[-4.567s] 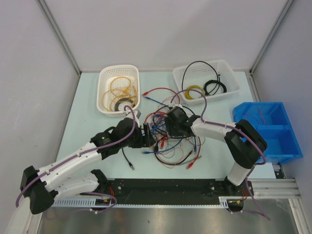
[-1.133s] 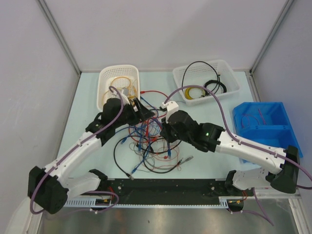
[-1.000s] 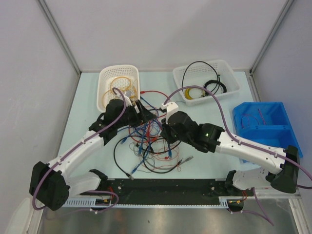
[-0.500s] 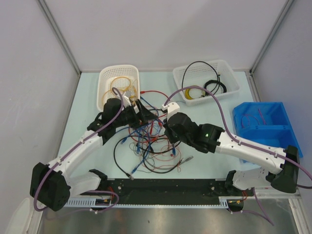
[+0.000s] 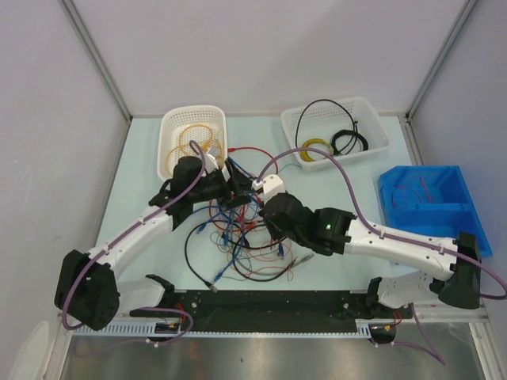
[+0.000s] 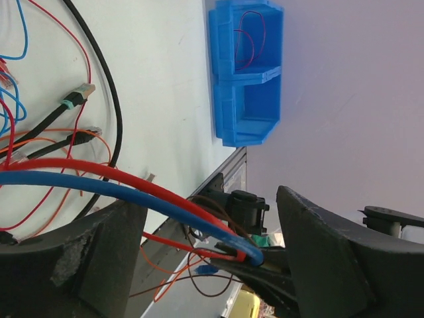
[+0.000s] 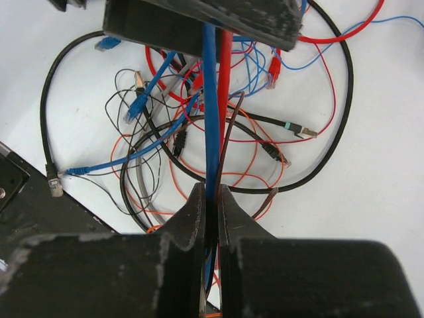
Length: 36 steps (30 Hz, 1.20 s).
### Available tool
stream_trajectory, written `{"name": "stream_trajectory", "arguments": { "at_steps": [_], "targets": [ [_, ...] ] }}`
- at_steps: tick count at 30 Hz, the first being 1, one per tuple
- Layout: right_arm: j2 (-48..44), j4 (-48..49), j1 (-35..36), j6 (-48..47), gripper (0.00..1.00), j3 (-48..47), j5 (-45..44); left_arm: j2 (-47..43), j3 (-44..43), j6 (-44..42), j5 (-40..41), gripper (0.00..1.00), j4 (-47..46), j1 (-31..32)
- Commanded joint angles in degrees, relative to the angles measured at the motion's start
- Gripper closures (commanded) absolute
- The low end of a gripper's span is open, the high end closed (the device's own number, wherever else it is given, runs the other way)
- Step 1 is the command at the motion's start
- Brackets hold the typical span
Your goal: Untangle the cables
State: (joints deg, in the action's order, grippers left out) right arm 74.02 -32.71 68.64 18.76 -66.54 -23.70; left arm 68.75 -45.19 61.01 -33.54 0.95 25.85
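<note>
The cables [image 5: 242, 233] lie in one loose knot in the middle of the worktop [image 5: 135, 186]. Red, blue, orange and black loops cross one another, and plug ends stick out towards the near edge. Out of that heap a blue cable [image 7: 211, 99] and a red cable [image 7: 225, 79] run taut and side by side, lifted clear of the rest. My right claw [image 7: 211, 199] is pressed together on the blue cable. The red one goes in at the same place, and I think it is pinched too, though the fingers hide the spot. My left claw [image 6: 209, 245] stands wide apart around the same pair, with both strands passing through the gap ungripped.

I judge the step to be drawing one strand out of the heap. To do it well I would use the right claw as the anchor and close the left on the blue cable alone, just beside it. Then I would slide outward slowly so the loops drop off instead of tightening. The thin brown wire [image 7: 230, 139] riding alongside needs watching. A white basket [image 5: 194, 110] sits just beyond the left claw, and the blue bin [image 5: 428, 169] is well off to the right.
</note>
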Motion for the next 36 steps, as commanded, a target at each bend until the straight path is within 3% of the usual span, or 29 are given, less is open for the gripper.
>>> {"name": "stream_trajectory", "arguments": {
  "at_steps": [1, 2, 5, 6, 10, 13, 14, 17, 22, 25, 26, 32, 36],
  "targets": [
    [0.7, 3.3, 2.1, -0.8, 1.0, -0.2, -1.7, 1.2, -0.8, 1.7, -2.2, 0.21, -4.5, 1.1],
    [0.7, 4.2, 2.9, -1.0, 1.0, -0.3, -1.7, 1.5, -0.6, 1.3, -2.1, 0.25, -4.6, 1.5],
    [0.6, 4.9, 4.0, -1.4, 1.0, -0.3, -2.5, 1.9, -0.3, 0.0, -1.4, 0.56, -4.8, 1.8],
    [0.4, 4.8, 4.3, -1.4, 1.0, -0.2, -2.7, 1.8, -0.3, -0.5, -0.9, 0.74, -4.2, 1.8],
    [-0.9, 4.2, 4.7, -1.5, 1.0, -0.2, -3.6, 1.7, -1.8, -3.4, 0.5, 1.0, -2.2, 1.8],
    [-2.3, 3.9, 5.0, -2.2, 0.84, -0.3, -4.7, 1.9, -3.8, -6.7, 2.0, 1.0, -1.4, 1.6],
    [-3.0, 3.8, 5.2, -2.6, 0.67, -0.3, -5.3, 2.3, -5.4, -7.6, 2.2, 1.0, -1.3, 1.3],
    [-7.5, 2.9, 5.4, -2.0, 0.43, -0.3, -8.3, 2.8, -9.3, -11.9, 3.7, 1.0, 3.0, 0.4],
    [-15.6, 1.9, 3.0, -0.6, 0.24, 0.6, -12.9, 1.3, -11.2, -20.0, 11.8, 1.0, 7.8, -0.2],
    [-18.7, 3.7, -2.4, 2.6, 0.23, 2.6, -7.2, 0.8, -10.3, -21.7, 10.9, 1.0, 5.9, -0.1],
    [-19.5, 4.4, -7.4, 3.6, 0.23, 3.8, -4.6, 0.5, -9.0, -21.8, 9.0, 1.0, 3.7, 0.0],
    [-19.4, 19.5, -30.2, 19.3, 0.26, 11.9, 32.8, -4.2, -4.4, -25.6, 5.2, 1.0, -1.8, 0.7],
    [-13.0, 31.2, -31.9, 26.5, 0.26, 12.8, 42.2, -7.9, -2.9, -30.0, 5.7, 1.0, -2.8, 1.8]
  ]
}}
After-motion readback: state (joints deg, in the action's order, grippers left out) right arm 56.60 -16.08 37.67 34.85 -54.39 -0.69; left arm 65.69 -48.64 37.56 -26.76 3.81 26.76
